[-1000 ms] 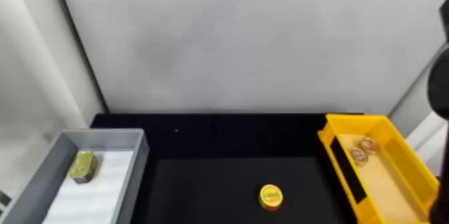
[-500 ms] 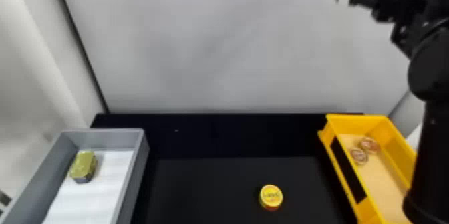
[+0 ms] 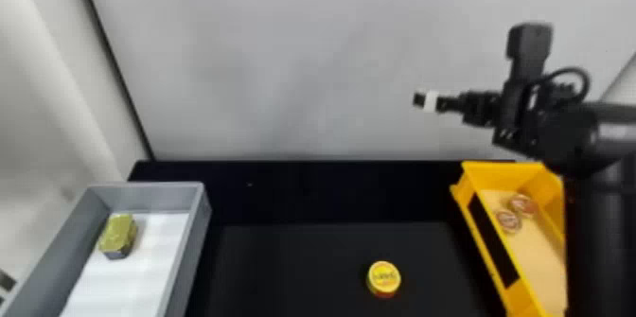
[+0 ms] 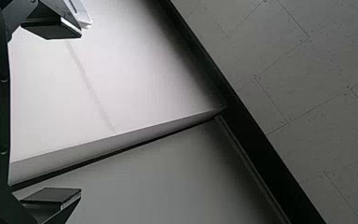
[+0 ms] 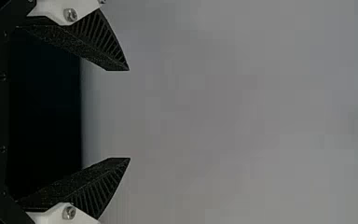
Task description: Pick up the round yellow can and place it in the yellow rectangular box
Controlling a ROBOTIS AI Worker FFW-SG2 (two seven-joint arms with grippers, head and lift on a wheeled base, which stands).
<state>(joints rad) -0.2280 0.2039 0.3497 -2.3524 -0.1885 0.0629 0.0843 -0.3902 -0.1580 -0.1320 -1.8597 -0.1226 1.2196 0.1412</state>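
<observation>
In the head view my right gripper (image 3: 419,100) hangs high above the table's far edge, left of the yellow rectangular box (image 3: 487,264) and well above the round yellow can (image 3: 384,278). The can sits on the dark table, between the two boxes. Two round tins lie inside the yellow box, whose right side is partly hidden by my right arm. In the right wrist view the gripper (image 5: 129,114) is open with nothing between its fingers. My left arm is idle; in the left wrist view its gripper (image 4: 81,112) stands open and holds nothing.
A grey box (image 3: 189,250) stands at the left of the table, with a gold-green tin (image 3: 118,234) on its white bottom. Behind the dark table (image 3: 293,264) rises a pale wall. The yellow box's raised walls stand at the right.
My right arm has come in from the right edge, swinging left and lowering its gripper somewhat in front of the pale wall. The can and boxes have not moved.
</observation>
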